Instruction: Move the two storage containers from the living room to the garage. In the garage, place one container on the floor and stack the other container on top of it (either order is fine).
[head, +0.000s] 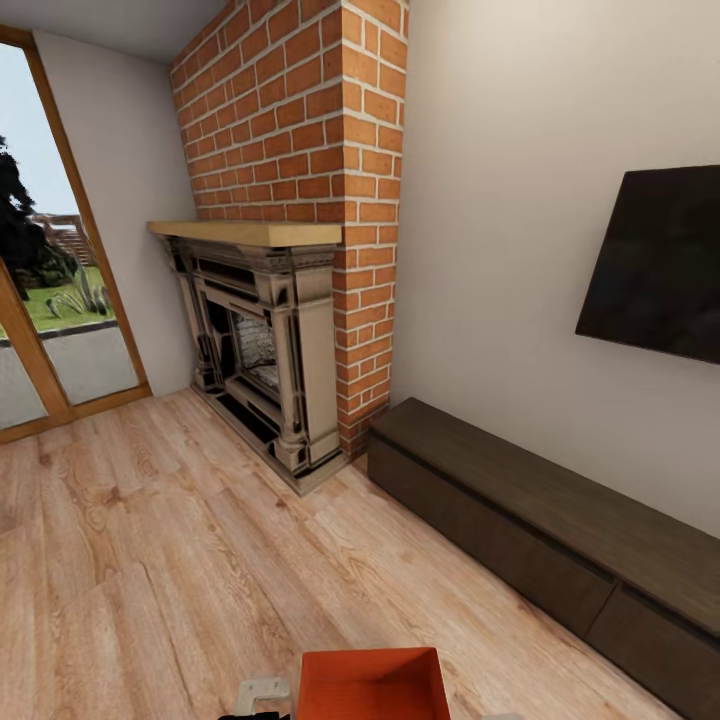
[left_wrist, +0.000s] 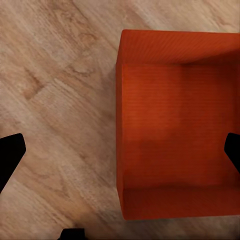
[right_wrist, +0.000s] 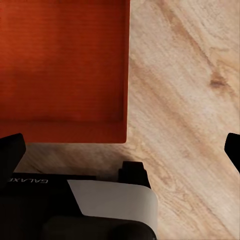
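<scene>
One orange-red storage container (head: 370, 685) sits open-topped at the bottom middle of the head view, over the living room's light wood planks. Seen from the left wrist, the container (left_wrist: 175, 125) lies straight below, and my left gripper (left_wrist: 120, 152) is open, its black fingertips (left_wrist: 10, 155) spread wide on either side of the bin's near wall. From the right wrist, the container (right_wrist: 62, 70) appears beside bare planks, and my right gripper (right_wrist: 122, 150) is open too, astride the bin's edge. I cannot tell whether either gripper touches it. The garage is out of view.
A brick fireplace (head: 270, 340) with a wooden mantel stands ahead. A long dark low cabinet (head: 540, 520) runs along the right wall under a wall-mounted TV (head: 660, 260). Wood-framed glass doors (head: 50, 280) are at the left. A black and white robot part (right_wrist: 110, 205) shows in the right wrist view.
</scene>
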